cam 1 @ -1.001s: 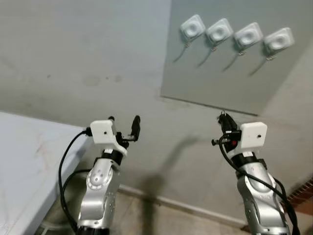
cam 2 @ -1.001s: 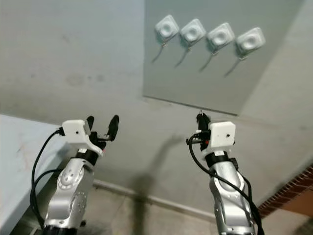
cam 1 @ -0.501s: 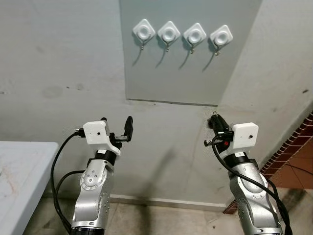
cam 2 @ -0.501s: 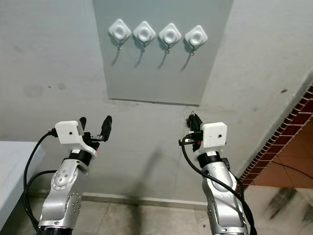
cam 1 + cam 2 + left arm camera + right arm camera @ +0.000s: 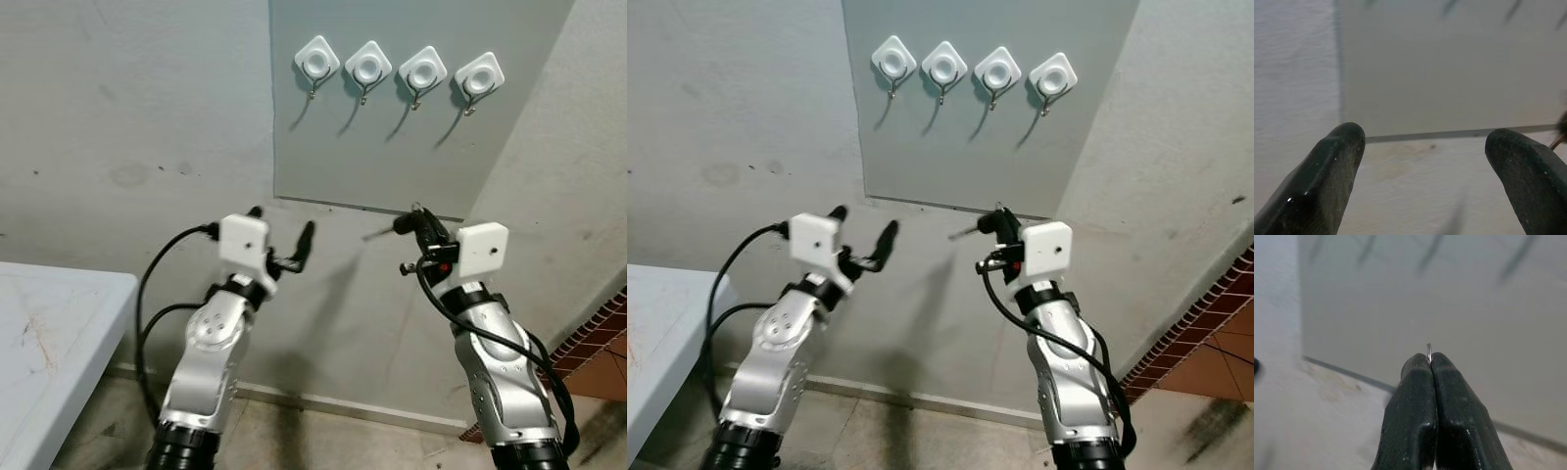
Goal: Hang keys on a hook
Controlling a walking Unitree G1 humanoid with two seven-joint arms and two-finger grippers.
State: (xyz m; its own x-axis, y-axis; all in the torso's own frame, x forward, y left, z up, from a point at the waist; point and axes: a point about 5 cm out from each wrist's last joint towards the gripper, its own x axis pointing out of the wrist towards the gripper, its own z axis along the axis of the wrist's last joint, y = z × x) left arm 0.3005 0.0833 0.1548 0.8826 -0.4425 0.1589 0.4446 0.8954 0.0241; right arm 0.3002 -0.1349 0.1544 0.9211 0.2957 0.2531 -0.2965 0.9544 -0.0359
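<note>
Four white square hooks (image 5: 317, 61) (image 5: 367, 65) (image 5: 422, 70) (image 5: 479, 75) sit in a row near the top of a grey wall panel (image 5: 392, 147). Well below them, my right gripper (image 5: 416, 221) is shut on the keys (image 5: 378, 233), and a thin metal piece sticks out toward my left side. In the right wrist view the shut fingers (image 5: 1415, 396) pinch a thin metal edge (image 5: 1428, 351), facing the panel. My left gripper (image 5: 282, 228) is open and holds nothing. It is raised before the wall just left of the keys, with the panel's lower edge (image 5: 1449, 134) beyond it.
A white tabletop (image 5: 49, 333) stands at the lower left against the plaster wall. A brick wall (image 5: 609, 328) and tiled floor lie at the lower right. A skirting board (image 5: 372, 409) runs along the wall's foot between my arms.
The camera has shifted, so the hooks sit in a different place in view. My left gripper has come closer to the right one. The right gripper has tilted, and the key piece now points left.
</note>
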